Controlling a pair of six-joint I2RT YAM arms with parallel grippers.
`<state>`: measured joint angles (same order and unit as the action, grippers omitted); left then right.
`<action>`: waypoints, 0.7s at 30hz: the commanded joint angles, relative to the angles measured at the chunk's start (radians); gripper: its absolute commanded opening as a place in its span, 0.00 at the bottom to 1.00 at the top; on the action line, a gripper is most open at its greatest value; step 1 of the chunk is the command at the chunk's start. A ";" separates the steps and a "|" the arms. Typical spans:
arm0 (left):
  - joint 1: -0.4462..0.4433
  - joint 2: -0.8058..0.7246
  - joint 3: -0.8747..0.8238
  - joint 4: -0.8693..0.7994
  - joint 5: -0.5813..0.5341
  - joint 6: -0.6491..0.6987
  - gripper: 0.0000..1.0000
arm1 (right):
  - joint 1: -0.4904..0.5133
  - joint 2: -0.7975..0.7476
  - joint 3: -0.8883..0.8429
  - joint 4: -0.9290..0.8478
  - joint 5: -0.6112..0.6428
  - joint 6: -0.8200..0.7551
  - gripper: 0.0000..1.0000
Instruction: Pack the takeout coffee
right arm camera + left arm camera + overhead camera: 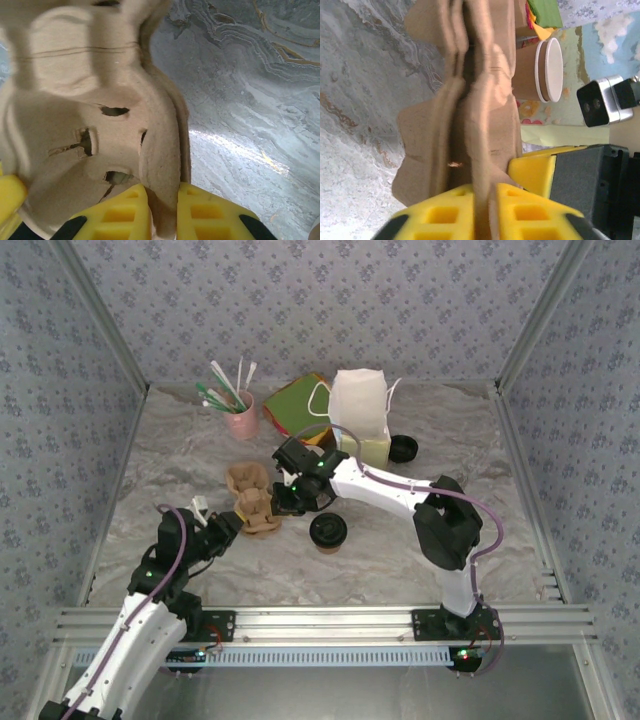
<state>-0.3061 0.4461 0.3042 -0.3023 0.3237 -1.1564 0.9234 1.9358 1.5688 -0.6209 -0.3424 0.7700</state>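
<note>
Marbled tabletop [400, 560] bears the cup carrier [250, 480], its walls pinched by both arms (left gripper [481, 200] near-left, right gripper [162, 195] right); takeout coffee [328, 531] stands nearby, right, untouched.

Marbled grey tabletop [180, 460]: pink cup [240, 422] at 11 o'clock; white paper bag [358, 400] at 12; black lid [403, 448] at 1; takeout coffee [328, 531] and cardboard carrier [255, 505] near centre.

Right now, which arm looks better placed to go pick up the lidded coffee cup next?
Probably the right. The right claw pinches the cup carrier on the side nearer the lidded coffee; the left claw holds the opposite side, with the carrier in between.
</note>
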 commanded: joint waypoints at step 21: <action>0.019 0.017 0.043 -0.034 0.023 0.048 0.59 | 0.017 -0.043 -0.006 0.015 0.013 -0.026 0.05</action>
<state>-0.2939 0.4625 0.3046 -0.3485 0.3294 -1.1259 0.9298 1.9335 1.5684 -0.5964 -0.3374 0.7662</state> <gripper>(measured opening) 0.593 0.052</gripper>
